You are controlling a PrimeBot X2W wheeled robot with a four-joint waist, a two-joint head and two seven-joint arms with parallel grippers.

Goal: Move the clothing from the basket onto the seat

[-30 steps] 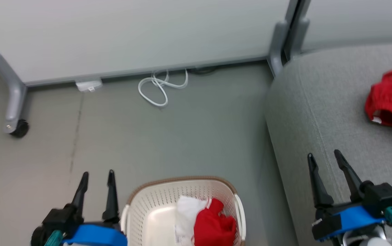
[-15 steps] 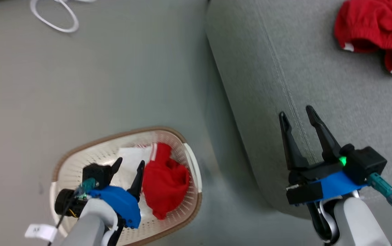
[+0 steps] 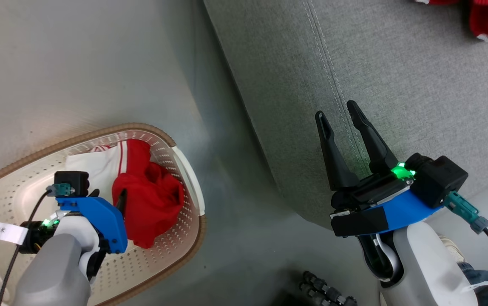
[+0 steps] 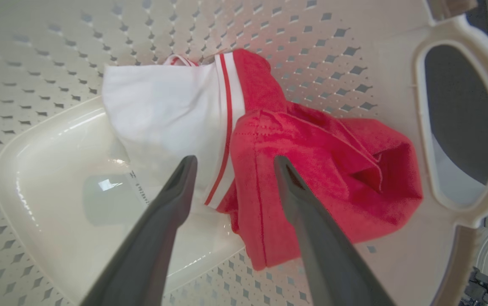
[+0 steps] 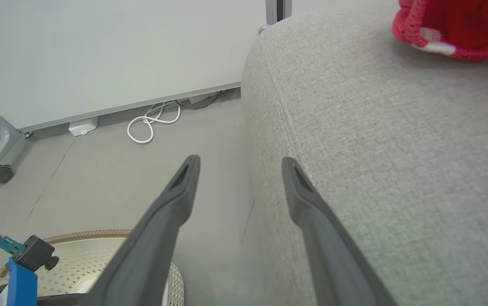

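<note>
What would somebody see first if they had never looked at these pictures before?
The bright red and white garment bunched in the cream basket jumps out first, with the left gripper hanging open just above it, fingers pointing at the cloth. Next comes the big grey sofa beside the basket, where another red garment lies, with the right gripper open over its edge.

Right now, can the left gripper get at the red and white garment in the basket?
Probably yes. The left gripper hangs open inside the basket, its tips pointing straight at the garment, and nothing lies over it or between them.
</note>
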